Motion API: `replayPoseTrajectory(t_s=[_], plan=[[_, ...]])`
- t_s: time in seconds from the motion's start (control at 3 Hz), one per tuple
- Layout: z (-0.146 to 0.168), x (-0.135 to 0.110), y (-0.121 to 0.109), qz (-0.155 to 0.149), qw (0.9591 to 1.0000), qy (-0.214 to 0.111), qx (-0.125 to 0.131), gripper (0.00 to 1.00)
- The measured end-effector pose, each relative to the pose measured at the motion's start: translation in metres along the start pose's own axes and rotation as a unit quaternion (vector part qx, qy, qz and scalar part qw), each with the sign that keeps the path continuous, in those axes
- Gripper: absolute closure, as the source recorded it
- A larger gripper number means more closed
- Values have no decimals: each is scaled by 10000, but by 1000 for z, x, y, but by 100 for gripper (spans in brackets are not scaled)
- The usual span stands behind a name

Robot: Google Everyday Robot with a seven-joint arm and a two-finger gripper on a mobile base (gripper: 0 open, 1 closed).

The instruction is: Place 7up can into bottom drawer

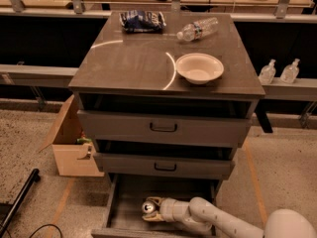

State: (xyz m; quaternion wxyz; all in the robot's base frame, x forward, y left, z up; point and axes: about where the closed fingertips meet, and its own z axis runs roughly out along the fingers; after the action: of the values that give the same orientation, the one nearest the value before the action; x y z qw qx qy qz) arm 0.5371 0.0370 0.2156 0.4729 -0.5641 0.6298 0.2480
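The bottom drawer [126, 205] is pulled out at the foot of the grey cabinet. The 7up can [148, 207] stands upright inside it, its silver top showing. My gripper [151, 209] reaches into the drawer from the right on a white arm and is around the can, with one finger behind it and one in front. The can's sides are mostly hidden by the fingers.
On the cabinet top [133, 63] are a white bowl [199, 67], a clear water bottle [197, 29] lying on its side and a dark snack bag [142, 21]. A cardboard box [72, 143] stands left of the cabinet. Two small bottles [280, 72] sit on the right shelf.
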Motion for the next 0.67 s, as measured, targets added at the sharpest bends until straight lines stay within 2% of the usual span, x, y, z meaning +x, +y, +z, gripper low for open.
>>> replayPoseTrajectory(t_s=[0.67], plan=[[14, 8, -4, -74, 9998, 203, 24, 30]])
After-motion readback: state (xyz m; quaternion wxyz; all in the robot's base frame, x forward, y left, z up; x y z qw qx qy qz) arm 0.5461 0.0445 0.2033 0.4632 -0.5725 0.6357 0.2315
